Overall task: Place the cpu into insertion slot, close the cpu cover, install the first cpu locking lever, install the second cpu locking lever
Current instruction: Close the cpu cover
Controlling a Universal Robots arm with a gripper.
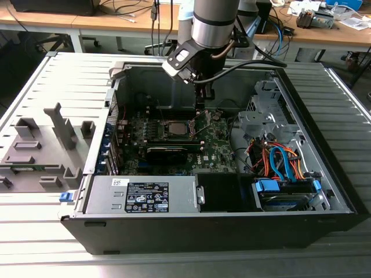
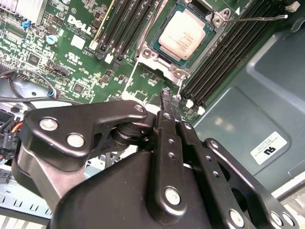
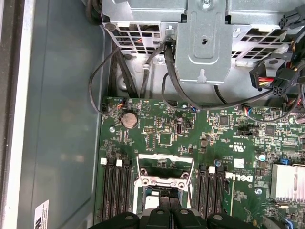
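The cpu [image 2: 183, 36] lies flat in its socket on the green motherboard [image 2: 76, 57], silver top up; in the exterior view the cpu [image 1: 177, 128] sits mid-board. The cpu cover [image 1: 203, 123], a silvery frame, stands tilted up at the socket's side toward the exterior view's right, directly under my gripper [image 1: 200, 105]. In the first wrist view the cpu cover [image 3: 164, 167] shows as an open window frame just past my gripper [image 3: 164, 214]. My gripper [image 2: 167, 97] is shut, tips at the socket's edge; they do not pinch the cover. A thin locking lever [image 2: 252, 19] sticks out beside the socket.
Black memory slots [image 2: 224, 57] flank the socket on both sides. A metal drive cage [image 3: 205, 43] with looping cables [image 3: 102, 71] stands past the board. The case wall [image 2: 248, 119] is close by. A power supply [image 1: 142, 194] fills the case's front.
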